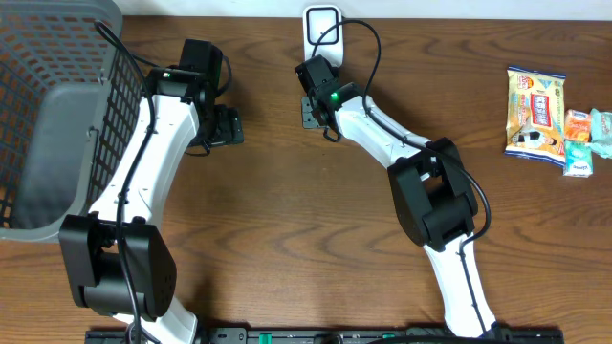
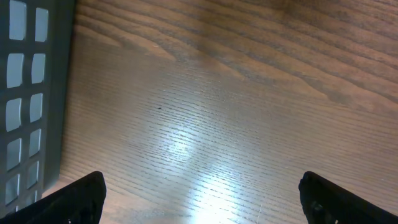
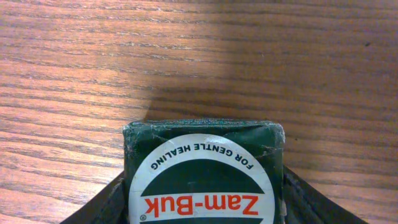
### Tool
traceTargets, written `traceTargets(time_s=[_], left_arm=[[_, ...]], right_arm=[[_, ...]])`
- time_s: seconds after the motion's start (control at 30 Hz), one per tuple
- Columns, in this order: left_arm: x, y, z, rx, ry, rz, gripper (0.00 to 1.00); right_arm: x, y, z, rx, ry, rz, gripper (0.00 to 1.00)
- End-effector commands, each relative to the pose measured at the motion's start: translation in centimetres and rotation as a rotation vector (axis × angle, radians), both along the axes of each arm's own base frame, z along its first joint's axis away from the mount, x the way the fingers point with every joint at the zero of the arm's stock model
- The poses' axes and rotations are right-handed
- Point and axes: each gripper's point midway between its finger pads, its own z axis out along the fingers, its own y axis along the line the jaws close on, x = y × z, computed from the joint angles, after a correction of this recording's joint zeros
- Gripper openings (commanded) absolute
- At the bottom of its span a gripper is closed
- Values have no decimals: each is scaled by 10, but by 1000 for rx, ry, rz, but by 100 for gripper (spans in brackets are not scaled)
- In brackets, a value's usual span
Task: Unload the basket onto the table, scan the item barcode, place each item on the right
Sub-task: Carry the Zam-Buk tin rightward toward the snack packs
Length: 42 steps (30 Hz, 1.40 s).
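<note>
**Green box between the right jaws, near the white device**

The dark green square box (image 3: 205, 168), with a round white label reading "Zam-Buk" in red, sits between the right jaws; one dark finger (image 3: 96, 208) lies against its left side and the other against its right side, so the jaws pinch it by its sides; the labelled face is turned to the wrist camera and the lettering reads upside down there; whether the box rests on the brown wood-grain counter (image 1: 287, 210) or hangs above it, I cannot tell. From overhead, the white right arm (image 1: 382, 134) reaches to the far edge of the counter, its wrist just beside a white rounded device (image 1: 322, 24) with a black outline; the box itself is hidden under the wrist in that view. The left arm (image 1: 158, 134) stands beside the grey plastic mesh basket (image 1: 38, 57); the left jaws are spread wide with nothing between them, bare counter below and the basket wall at their left. Colourful snack packets (image 1: 535, 113) lie well apart at the right edge.
</note>
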Motion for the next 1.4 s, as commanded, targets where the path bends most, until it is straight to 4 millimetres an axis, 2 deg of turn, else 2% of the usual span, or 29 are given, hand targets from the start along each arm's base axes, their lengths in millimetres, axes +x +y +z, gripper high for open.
traceTargets(time_s=[0.0,0.23,0.43,0.47,0.6,0.73,0.83,0.97,1.2,1.37], left_arm=[[-1,3,0,14,4,-6,98],[-1,3,0,15,4,-5,98],[-1,3,0,14,4,-6,98],[-1,3,0,15,4,-5,98],[-1,3,0,15,4,-5,97],[-1,3,0,14,4,-6,98],[-1,3,0,14,4,-6,98],[-1,3,0,14,4,-6,98],[-1,3,0,14,4,-5,98],[-1,3,0,15,4,-5,98]], right_arm=[[11,-7,4,-20,-29,-3,51],[46,-15,52,11,-144,-3,52],[87,-20,103,63,-311,-8,52],[99,-16,117,81,-374,25,52],[122,-7,150,121,-535,79,54],[136,-5,179,165,-659,68,52],[144,-1,192,196,-734,64,52],[159,5,198,241,-856,52,49],[175,-6,170,223,-920,-15,47],[179,-14,159,214,-906,-27,51]])
